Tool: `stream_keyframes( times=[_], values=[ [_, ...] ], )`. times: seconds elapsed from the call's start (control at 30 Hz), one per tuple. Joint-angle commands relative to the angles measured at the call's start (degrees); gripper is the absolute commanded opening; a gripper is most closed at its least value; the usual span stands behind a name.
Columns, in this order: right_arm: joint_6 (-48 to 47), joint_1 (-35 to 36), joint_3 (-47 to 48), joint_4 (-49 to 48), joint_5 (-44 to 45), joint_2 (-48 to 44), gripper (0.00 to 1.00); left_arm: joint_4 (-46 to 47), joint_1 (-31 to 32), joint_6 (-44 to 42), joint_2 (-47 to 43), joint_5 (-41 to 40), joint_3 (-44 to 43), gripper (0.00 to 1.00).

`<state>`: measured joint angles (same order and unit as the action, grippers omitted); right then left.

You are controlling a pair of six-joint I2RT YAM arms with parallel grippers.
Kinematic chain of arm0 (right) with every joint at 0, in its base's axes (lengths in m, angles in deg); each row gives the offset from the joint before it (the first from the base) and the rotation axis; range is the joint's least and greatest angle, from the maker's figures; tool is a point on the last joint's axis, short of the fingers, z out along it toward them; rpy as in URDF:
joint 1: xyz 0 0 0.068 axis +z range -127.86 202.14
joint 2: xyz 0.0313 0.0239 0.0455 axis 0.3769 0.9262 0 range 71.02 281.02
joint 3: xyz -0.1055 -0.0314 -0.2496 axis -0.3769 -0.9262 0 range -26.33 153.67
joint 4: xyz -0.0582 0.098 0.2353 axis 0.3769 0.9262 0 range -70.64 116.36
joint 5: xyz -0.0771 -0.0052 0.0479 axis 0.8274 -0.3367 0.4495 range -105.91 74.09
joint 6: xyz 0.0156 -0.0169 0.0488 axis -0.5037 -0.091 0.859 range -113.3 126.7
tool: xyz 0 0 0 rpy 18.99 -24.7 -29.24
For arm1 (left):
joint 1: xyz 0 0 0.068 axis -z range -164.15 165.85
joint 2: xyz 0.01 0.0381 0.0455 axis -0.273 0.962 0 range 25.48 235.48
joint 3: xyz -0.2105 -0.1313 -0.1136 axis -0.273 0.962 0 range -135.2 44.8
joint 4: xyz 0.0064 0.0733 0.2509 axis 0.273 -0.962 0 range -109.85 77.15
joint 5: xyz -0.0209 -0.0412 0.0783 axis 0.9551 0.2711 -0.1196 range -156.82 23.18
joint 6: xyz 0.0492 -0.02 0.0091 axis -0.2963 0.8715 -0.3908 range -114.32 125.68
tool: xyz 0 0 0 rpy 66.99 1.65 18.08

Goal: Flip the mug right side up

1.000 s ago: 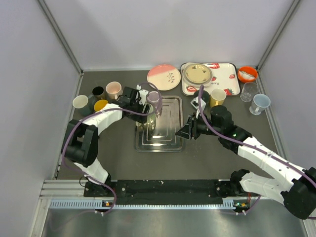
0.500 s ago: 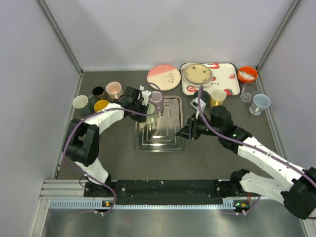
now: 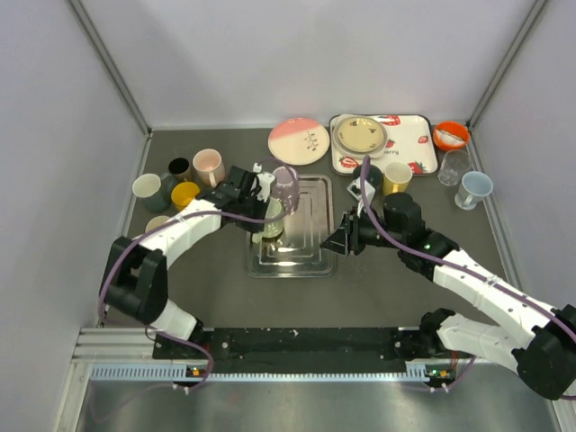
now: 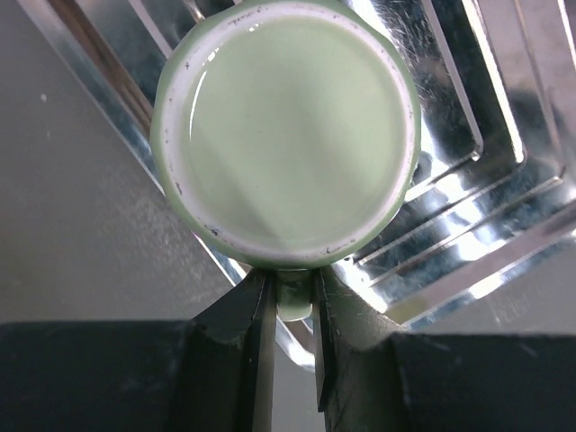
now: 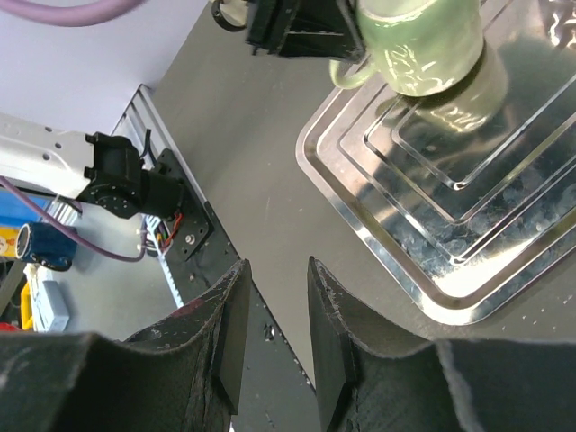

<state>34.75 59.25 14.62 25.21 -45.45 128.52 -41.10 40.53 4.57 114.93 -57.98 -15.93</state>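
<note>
Seen from above, a dark table [image 3: 216,288] holds a ribbed metal tray [image 3: 306,256] at its centre. The left arm reaches in from 9 o'clock. Its left gripper [image 3: 267,209] is clamped on the handle [image 4: 294,297] of a pale green mug [image 3: 272,227], which sits over the tray's left side, at about 9 o'clock of the tray.

In the left wrist view, the two dark fingers [image 4: 256,342] pinch the small handle between them. The mug fills the upper frame as a flat, pale green disc ringed in white, turned straight toward the camera. It looks like the mug's base.

The right wrist view shows the mug from the side, low over the shiny tray with its reflection right beneath it. Whether it touches the metal cannot be told.

The right gripper [image 3: 337,243] hovers at the tray's 3 o'clock edge, its fingers apart and holding nothing, well apart from the mug.

A lavender cup [image 3: 284,184] stands by the tray's 11 o'clock corner. A pink plate [image 3: 298,140] lies at 12 o'clock, and a strawberry-print tray [image 3: 409,148] at 1 o'clock.
</note>
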Motion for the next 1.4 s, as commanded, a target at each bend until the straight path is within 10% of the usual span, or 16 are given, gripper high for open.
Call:
stream_keyframes(
  times=[0.0, 0.23, 0.53, 0.8, 1.37],
  values=[
    [-0.46, 0.6, 2.21, -0.49, 0.53, -0.81, 0.32, 0.57, 0.62, 3.56, -11.02, -1.9, 0.79, 0.0],
    [0.33, 0.69, 1.5, -1.01, 1.06, -1.24, 0.32, 3.36, 0.71, 11.19, -21.67, 2.92, 3.95, 0.0],
    [10.61, -0.71, -5.61, -14.0, -2.0, -5.99, 0.41, 35.86, 0.71, 36.48, -35.48, 15.04, 17.56, 0.0],
    [28.71, -5.28, -15.46, -37.64, -9.48, -7.58, 0.79, 64.44, 2.82, 53.56, -38.04, 18.93, 27.68, 0.0],
    [41.29, -5.29, -12.48, -63.5, -16.08, 6.75, 0.72, 76.59, 15.03, 57.79, -29.86, 18.23, 26.8, 0.0]
  ],
)
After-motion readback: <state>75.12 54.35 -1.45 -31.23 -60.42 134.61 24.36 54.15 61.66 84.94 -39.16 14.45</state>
